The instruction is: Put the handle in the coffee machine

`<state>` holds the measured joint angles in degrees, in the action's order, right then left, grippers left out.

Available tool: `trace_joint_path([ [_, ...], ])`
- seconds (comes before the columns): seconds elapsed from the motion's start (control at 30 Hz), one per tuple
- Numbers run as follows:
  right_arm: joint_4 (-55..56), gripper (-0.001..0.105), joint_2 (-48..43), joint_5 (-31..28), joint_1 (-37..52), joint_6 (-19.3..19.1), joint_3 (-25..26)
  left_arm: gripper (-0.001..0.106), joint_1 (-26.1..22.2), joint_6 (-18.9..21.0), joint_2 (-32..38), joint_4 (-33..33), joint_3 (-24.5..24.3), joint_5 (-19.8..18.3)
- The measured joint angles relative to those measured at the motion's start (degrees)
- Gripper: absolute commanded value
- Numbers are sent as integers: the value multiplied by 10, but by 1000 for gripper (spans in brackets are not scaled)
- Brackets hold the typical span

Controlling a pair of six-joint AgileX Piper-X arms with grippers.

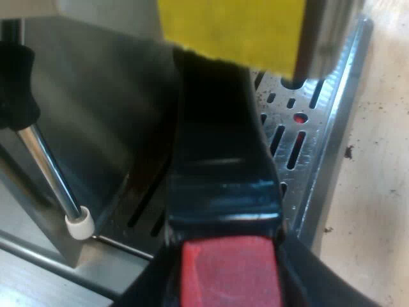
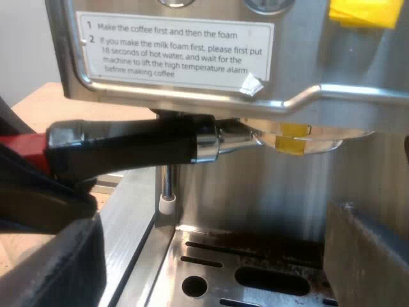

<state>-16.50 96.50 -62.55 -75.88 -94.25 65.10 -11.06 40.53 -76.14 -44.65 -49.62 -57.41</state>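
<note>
Left gripper (image 1: 230, 278) clamps the red end of the black-handled metal holder (image 2: 128, 147), basket under the steel espresso machine (image 2: 358, 96) head. Right gripper (image 2: 211, 256) wide, empty. Misaligned lugs could jam the twist or drop it onto the slotted drip tray (image 1: 319, 147).

Our left wrist camera looks down along the dark handle (image 1: 220, 185), very near, onto the drip tray (image 1: 300, 141). Our right faces the espresso machine's front (image 2: 192, 57), close and low. Both share handle, tray, steam wand (image 1: 48, 173).
</note>
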Motion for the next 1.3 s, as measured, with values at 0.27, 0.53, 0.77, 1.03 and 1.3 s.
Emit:
trace_joint_path([
  [0.27, 30, 47, 11, 71, 41, 0, 0, 0, 0, -8, -3, -52, -36, 20],
  [0.53, -16, 47, 69, 93, 85, 17, 0, 0, 0, -17, -6, -63, -44, 21],
  [0.77, -138, 40, 126, 92, 115, 2, 0, 0, 0, -17, -6, -63, -44, 21],
  [1.03, -251, 33, 158, 90, 136, -51, 0, 0, 0, -18, -6, -64, -46, 21],
  [1.3, -328, 32, 163, 88, 162, -93, 0, 0, -1, -18, -6, -64, -46, 21],
])
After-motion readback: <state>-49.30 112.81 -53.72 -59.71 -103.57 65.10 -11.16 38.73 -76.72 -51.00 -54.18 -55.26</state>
